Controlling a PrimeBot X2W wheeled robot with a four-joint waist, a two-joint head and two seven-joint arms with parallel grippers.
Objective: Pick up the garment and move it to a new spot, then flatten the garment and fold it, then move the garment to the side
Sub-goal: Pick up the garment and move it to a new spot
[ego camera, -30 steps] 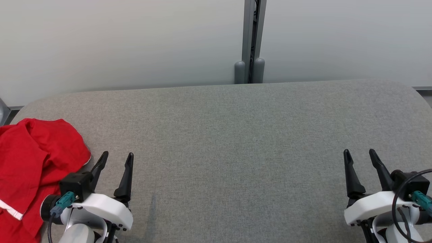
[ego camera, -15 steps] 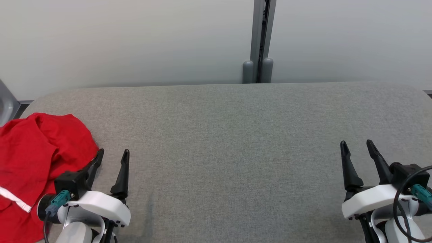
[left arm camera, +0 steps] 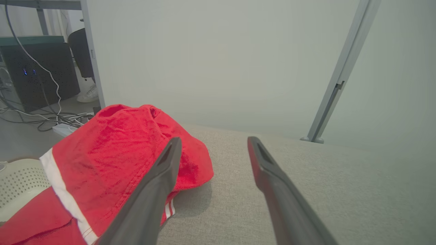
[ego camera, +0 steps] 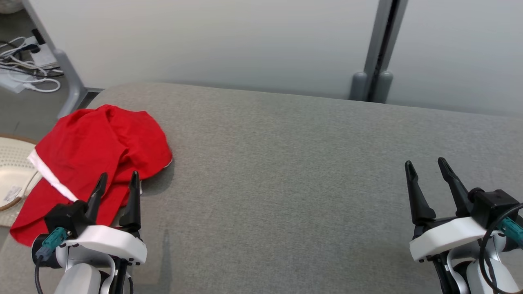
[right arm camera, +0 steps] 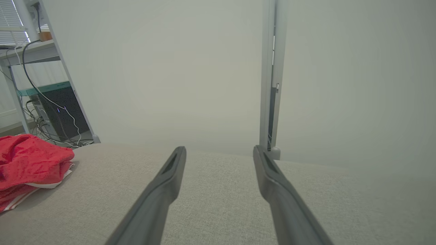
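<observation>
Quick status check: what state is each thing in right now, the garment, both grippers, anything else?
red garment: crumpled in a heap at the left end of the grey table, not flattened or folded.
left gripper: open, empty, fingers at the garment's near edge.
right gripper: open, empty, over the table's right part.
white perforated basket: beside the table's left end, partly hidden by the garment.

One red garment (ego camera: 102,151), far left. One grey table (ego camera: 286,171). Two grippers: left gripper (ego camera: 118,175), right gripper (ego camera: 425,162). One white basket (ego camera: 12,171), left. One grey post (ego camera: 378,49), far.
</observation>
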